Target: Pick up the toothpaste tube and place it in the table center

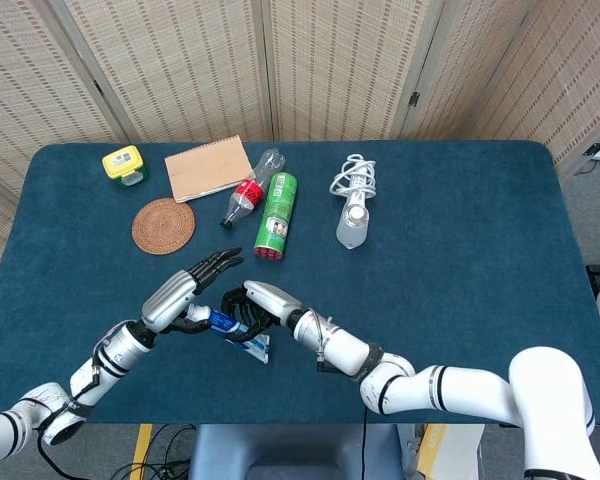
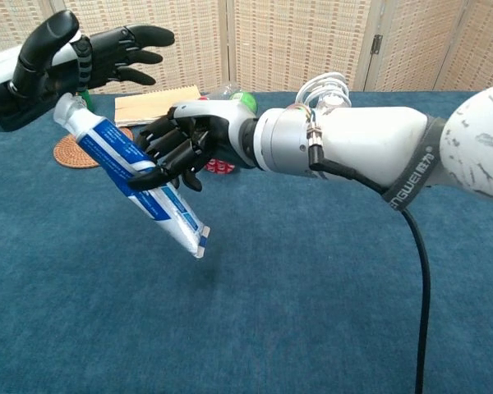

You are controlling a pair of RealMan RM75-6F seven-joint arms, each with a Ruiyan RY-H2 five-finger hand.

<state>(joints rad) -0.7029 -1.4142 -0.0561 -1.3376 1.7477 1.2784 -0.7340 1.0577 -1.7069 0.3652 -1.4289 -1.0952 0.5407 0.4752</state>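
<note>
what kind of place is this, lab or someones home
Most likely a lab or test room, not a home: a blue cloth-covered table ringed by woven folding screens, with unrelated items such as a notebook and power strip laid out like props.
</note>
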